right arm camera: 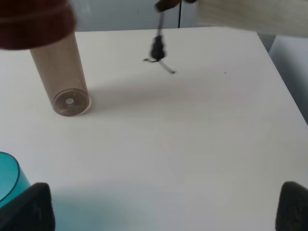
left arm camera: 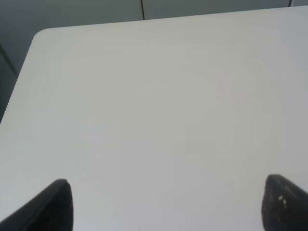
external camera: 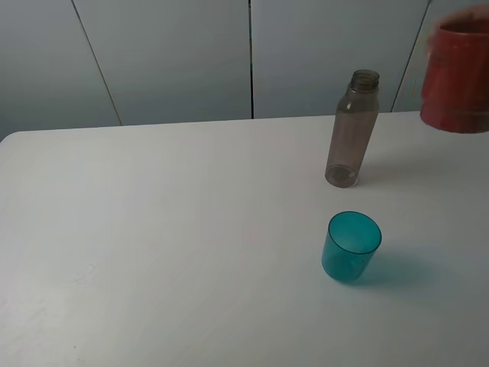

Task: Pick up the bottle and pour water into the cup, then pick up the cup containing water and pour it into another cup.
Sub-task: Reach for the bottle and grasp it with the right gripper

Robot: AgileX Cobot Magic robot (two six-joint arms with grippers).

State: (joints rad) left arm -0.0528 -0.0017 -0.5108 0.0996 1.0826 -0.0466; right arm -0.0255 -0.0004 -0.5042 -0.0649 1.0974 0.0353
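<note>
A plain white table (left arm camera: 159, 110) spreads beneath my left pincer (left arm camera: 169, 207) and runs ahead of it to a rounded corner. Beyond that far edge stand pale grey wall panels (left arm camera: 82, 12), split by dark seams (left arm camera: 142, 8). Soft, even light.

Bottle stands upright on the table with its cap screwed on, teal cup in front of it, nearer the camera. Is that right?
Not quite. The bottle has no cap: the exterior high view shows its threaded neck open. The rest holds: it stands upright on the table, with the teal cup in front, nearer the camera.
</note>
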